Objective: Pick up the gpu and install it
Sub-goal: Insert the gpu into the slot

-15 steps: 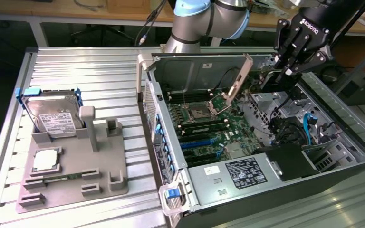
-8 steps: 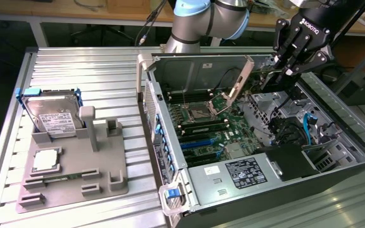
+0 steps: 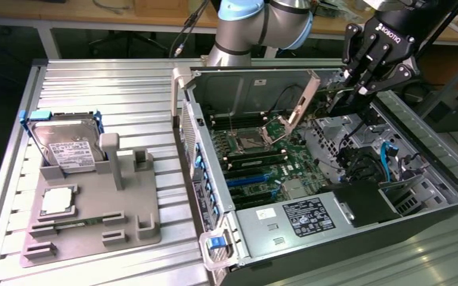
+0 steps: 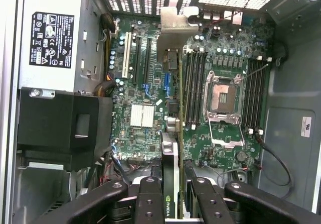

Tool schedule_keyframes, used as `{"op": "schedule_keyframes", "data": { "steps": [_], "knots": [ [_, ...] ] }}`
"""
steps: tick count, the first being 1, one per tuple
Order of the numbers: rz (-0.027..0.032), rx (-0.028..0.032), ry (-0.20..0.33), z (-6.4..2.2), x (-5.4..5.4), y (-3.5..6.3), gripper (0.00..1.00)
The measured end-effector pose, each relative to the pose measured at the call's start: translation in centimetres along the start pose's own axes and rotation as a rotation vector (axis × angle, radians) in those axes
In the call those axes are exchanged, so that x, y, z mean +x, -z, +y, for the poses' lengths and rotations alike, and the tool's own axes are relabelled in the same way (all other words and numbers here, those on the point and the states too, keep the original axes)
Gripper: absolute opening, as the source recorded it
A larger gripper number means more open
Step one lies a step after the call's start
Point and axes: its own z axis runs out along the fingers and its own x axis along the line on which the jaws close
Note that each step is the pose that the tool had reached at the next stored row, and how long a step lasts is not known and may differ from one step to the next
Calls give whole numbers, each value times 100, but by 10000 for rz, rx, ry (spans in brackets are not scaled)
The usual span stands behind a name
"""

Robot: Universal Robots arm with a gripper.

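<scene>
Wrist view: gripper [image 4: 173,194] fingers pinch the gpu [image 4: 170,148] edge-on over the motherboard [image 4: 145,91]. Risk, I'd judge: card tilts, misses slot, scrapes components.

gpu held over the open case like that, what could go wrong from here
1. The end effector grips the gpu by one edge, so the long card could twist or slip as it hangs over the motherboard.
2. The card looks tilted in the exterior view; pushed down off line it might miss its slot and scrape components.
3. The open cpu socket sits right beside the card, so a sideways swing could damage it.
</scene>
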Motion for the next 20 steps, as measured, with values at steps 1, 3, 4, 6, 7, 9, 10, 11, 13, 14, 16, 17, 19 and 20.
{"op": "schedule_keyframes", "data": {
  "steps": [1, 3, 4, 6, 7, 9, 10, 11, 13, 14, 16, 17, 19, 20],
  "knots": [
    [1, -1, 45, 0, 0, 0, 27],
    [5, -4, 130, 2, 0, 0, 27],
    [5, -5, 147, 2, 0, 0, 27],
    [6, -5, 149, 1, 0, 0, 27],
    [5, -5, 151, 2, 0, 0, 27],
    [5, -6, 169, 2, 0, 0, 27],
    [6, -6, 188, 2, 0, 0, 27],
    [6, -7, 207, 2, 0, 0, 27],
    [9, -8, 254, 2, 0, 0, 27],
    [9, -9, 282, 2, 0, 0, 27],
    [11, -11, 334, 2, 0, 0, 27],
    [13, -12, 368, 2, 0, 0, 27],
    [14, -14, 418, 2, 0, 0, 27],
    [15, -14, 442, 2, 0, 0, 27]
  ]
}}
